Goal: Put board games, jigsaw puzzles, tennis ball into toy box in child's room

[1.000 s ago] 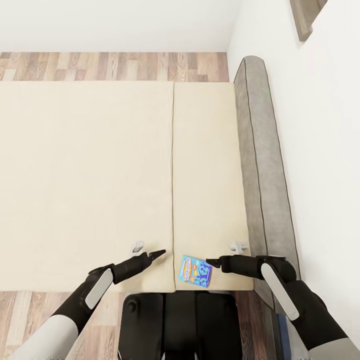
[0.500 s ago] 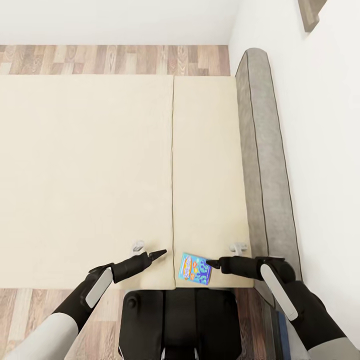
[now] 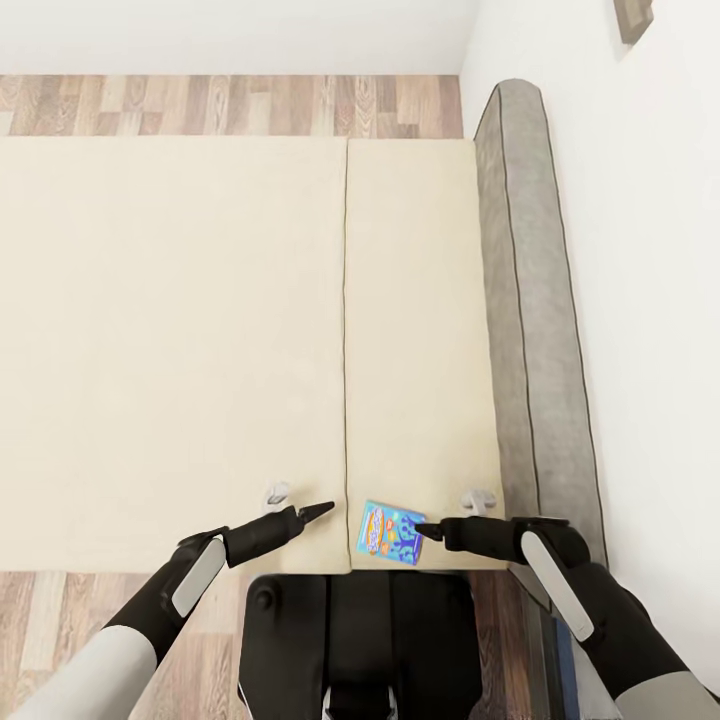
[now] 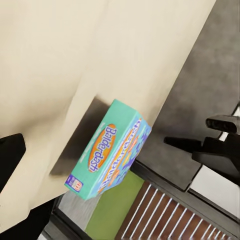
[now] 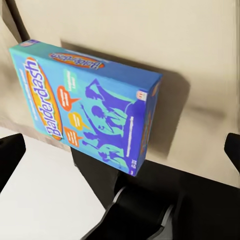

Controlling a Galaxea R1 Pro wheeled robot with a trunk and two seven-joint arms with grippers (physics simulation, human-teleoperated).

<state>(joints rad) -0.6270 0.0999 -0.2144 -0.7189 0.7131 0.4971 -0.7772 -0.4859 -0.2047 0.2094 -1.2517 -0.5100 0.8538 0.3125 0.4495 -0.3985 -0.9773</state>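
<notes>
Beige mattress [image 3: 170, 350] in two sections, divided by a straight seam [image 3: 345, 350]. Grey padded headboard [image 3: 530, 300] runs along the white wall [image 3: 640, 250]. Wood-plank floor [image 3: 230, 105] borders the bed on the far and near sides. Lighting even.

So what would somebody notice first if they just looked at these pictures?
Probably the bright blue board game lying flat on the near edge of the big beige bed, almost overhanging it. Next, the two black arms: the right gripper points at the box's side, and the left gripper hangs a little way off. A grey headboard runs along the white wall.
</notes>
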